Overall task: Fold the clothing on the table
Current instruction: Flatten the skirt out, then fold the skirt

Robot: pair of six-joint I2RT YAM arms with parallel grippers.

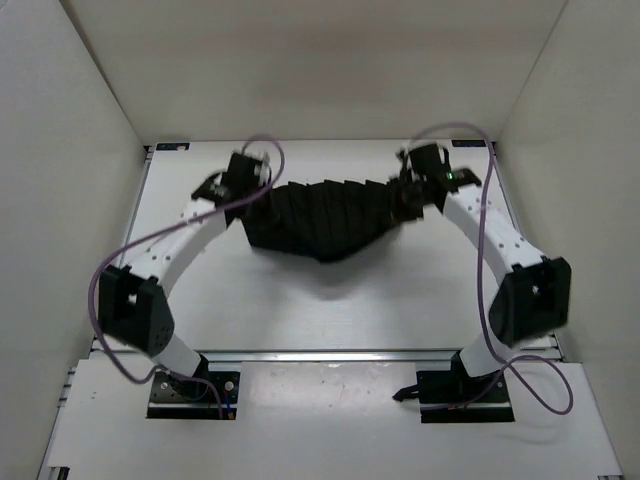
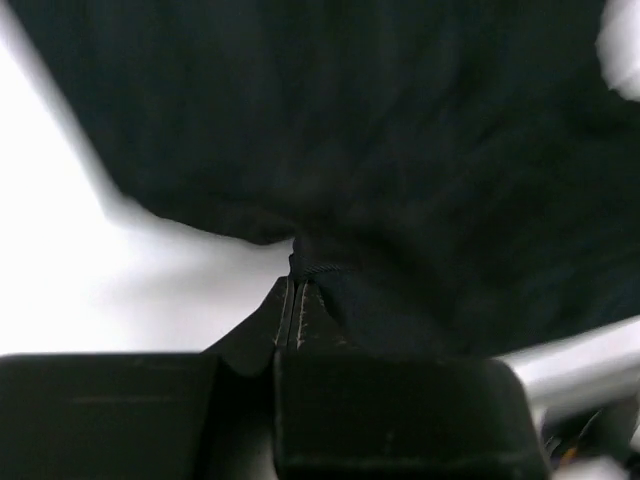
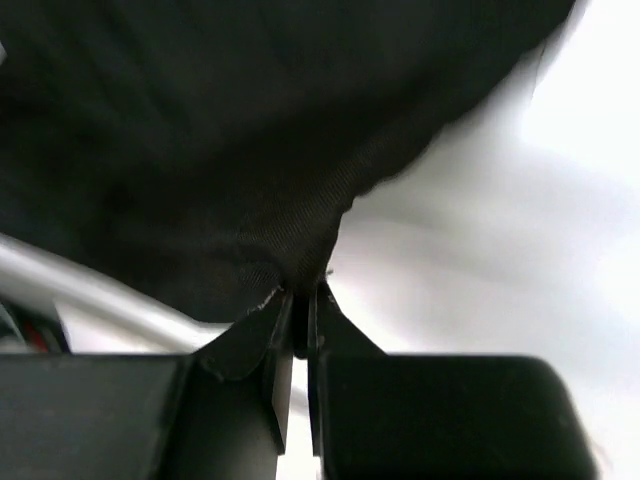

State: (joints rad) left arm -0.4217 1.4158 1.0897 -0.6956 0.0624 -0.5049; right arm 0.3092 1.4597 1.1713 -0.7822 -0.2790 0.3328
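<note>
Left gripper (image 1: 243, 186): jaws pressed together, pinching the left upper corner of the clothing (image 1: 320, 222); cloth bunched right at the fingertips (image 2: 278, 312) in the wrist view.
Clothing, place: strung between both grippers over the far half of the table (image 1: 300, 325), middle sagging toward the near edge; soft shadow (image 1: 335, 290) beneath, so probably lifted clear there.
Clothing, long axis: left to right, corner to corner, across the table.
Right gripper (image 1: 408, 195): jaws closed too, nipping the right upper corner; a tight gather of fabric running into the tips in the wrist view.
Nearer arm: neither, one corner each, evenly shared.
Coming move, as a guess: both corners carried together toward the near side, hem laid down first, top edge laid down nearer the robot, cloth spread flat.
Material: black, matte, soft, finely woven up close.
Shape: fan of upright pleats, wide at the pinched top, drooping to a rounded point below.
</note>
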